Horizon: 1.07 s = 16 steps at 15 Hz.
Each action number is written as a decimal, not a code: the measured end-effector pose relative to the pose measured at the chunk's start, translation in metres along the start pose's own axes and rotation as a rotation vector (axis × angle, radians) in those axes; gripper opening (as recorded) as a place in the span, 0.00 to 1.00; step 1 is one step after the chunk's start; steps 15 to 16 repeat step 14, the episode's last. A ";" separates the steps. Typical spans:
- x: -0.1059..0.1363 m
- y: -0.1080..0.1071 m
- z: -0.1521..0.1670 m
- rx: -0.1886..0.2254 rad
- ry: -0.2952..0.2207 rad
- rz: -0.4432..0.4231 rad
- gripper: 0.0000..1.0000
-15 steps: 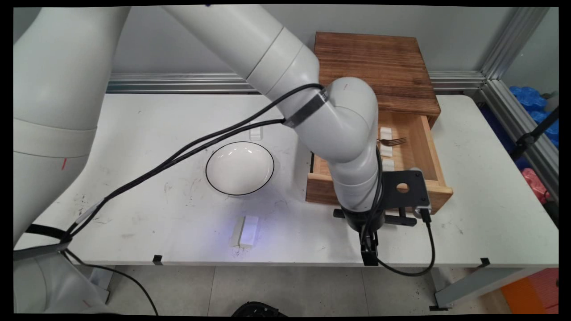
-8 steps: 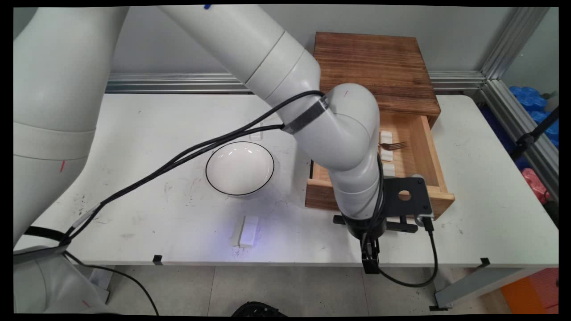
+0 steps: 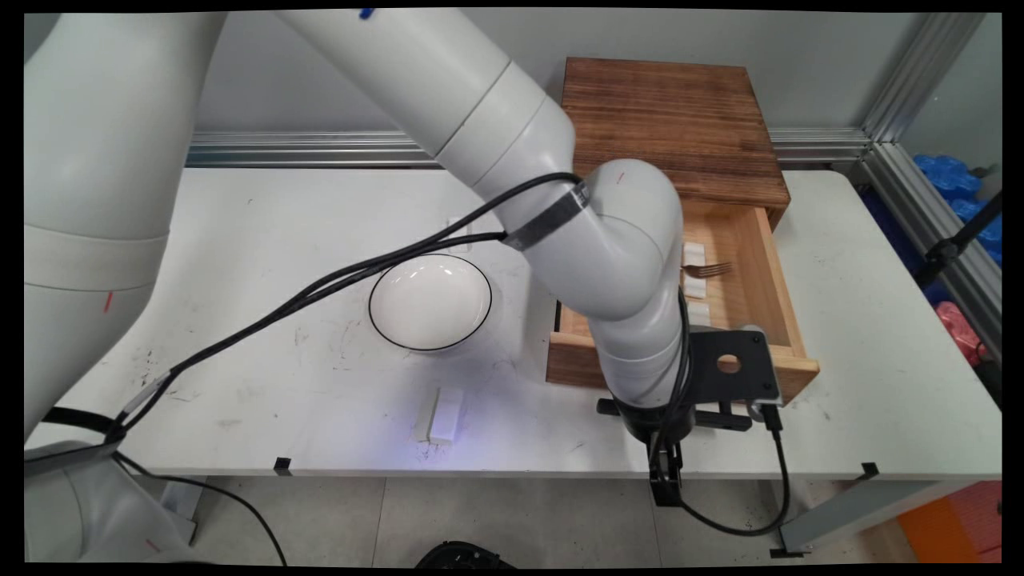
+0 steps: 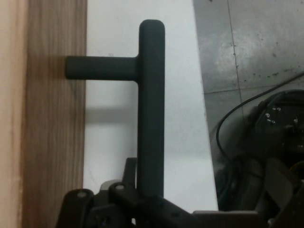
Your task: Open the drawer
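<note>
A wooden cabinet (image 3: 672,120) stands at the table's back right, and its drawer (image 3: 572,364) is pulled out toward the near edge. My gripper (image 4: 149,190) is shut on the drawer's black bar handle (image 4: 151,104), which runs up from between the fingers. In the main view my wrist covers most of the handle (image 3: 724,414) at the drawer's front. Inside the drawer lie a fork (image 3: 708,270) and a few small white blocks (image 3: 694,288).
A white bowl with a dark rim (image 3: 430,302) sits mid-table, left of the drawer. A white block (image 3: 440,416) lies near the table's front edge. Black cables hang from my arm across the table's left half and over the front edge below the wrist.
The drawer has slid further out toward the table's near edge, together with my gripper on its handle. The fork and blocks inside moved with it.
</note>
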 end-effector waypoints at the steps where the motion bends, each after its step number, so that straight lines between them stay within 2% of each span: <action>1: 0.000 0.002 0.000 -0.001 0.000 0.001 1.00; 16: -0.002 0.015 -0.004 -0.011 -0.009 0.015 1.00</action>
